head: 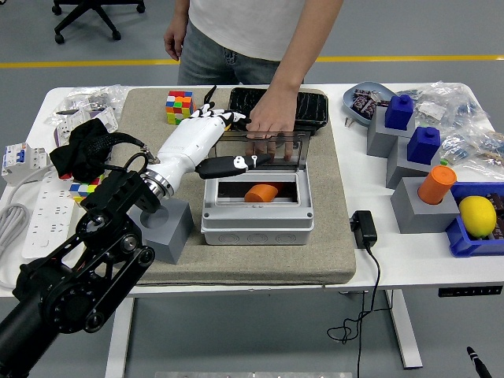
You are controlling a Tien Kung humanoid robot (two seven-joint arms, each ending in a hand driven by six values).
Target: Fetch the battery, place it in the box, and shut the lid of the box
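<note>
Just beyond the left hand (206, 138), to its right, stands the grey box (257, 213) on a tan mat (331, 236) that covers the middle of the white surface (409, 260). The hand is white-shelled with dark fingers; the fingers are loosely spread and hold nothing, and the dark thumb (228, 164) points right along the lower edge of the clear lid (264, 150), which stands raised at the back of the box. Whether the thumb touches the lid cannot be told. Below the thumb, inside the open box, lies the orange battery (261, 193), tilted on the dark floor. A person's hand (270, 126), reaching in from the far side, holds its fingers behind the raised lid just right of the robot's hand. Behind the lid sits a black tray (311, 106). Below the wrist stands a grey block (164, 228) with a round hollow, and above the fingers a colourful cube (179, 106).
</note>
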